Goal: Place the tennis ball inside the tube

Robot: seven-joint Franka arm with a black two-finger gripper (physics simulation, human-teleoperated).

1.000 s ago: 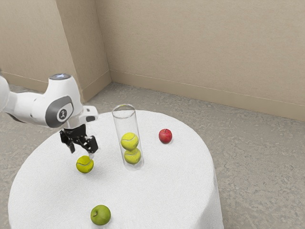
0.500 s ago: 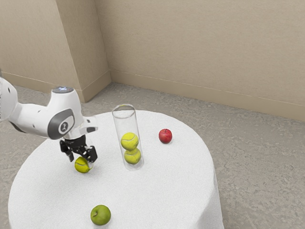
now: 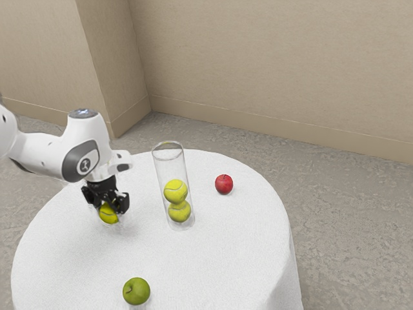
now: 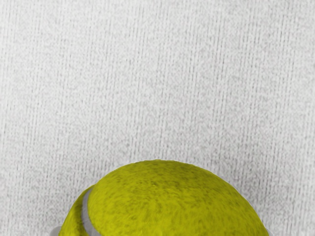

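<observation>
Foreground, exterior view: a green apple (image 3: pixel 136 291) rests on the near part of the surface (image 3: pixel 213 258), a round table draped in white cloth.

Next in depth: the gripper (image 3: pixel 108 206), black, two-fingered, pointing downward from the white arm (image 3: pixel 80 161), which enters at the exterior view's left. Gripper state: clenched on the tennis ball (image 3: pixel 109 216), one finger on each side of it. The ball is held low, just above the surface and outside the tube.

Wrist view, same ball: the upper curve is seen close up, with its fuzzy yellow-green felt and a pale grey seam running down one side. Beyond the ball, this view resolves the fine ribbed weave of the cloth. The exterior view supplies the general layout: arm, tube, both apples and room.

Beside the gripper, toward the exterior view's right and apart from it: the clear tube (image 3: pixel 170 166), standing on the surface with its rim upward. It contains two balls, one stacked on the other: the upper ball (image 3: pixel 175 191) and the lower ball (image 3: pixel 179 212). Both lie in the lower part of the tube, with free space above them.

Further toward the exterior view's right and slightly farther back: a red apple (image 3: pixel 224 184), on the surface, not touching the tube.

Background: mottled grey floor (image 3: pixel 348 213), then a beige wall (image 3: pixel 258 58) with a baseboard (image 3: pixel 258 126) along its foot.
</observation>
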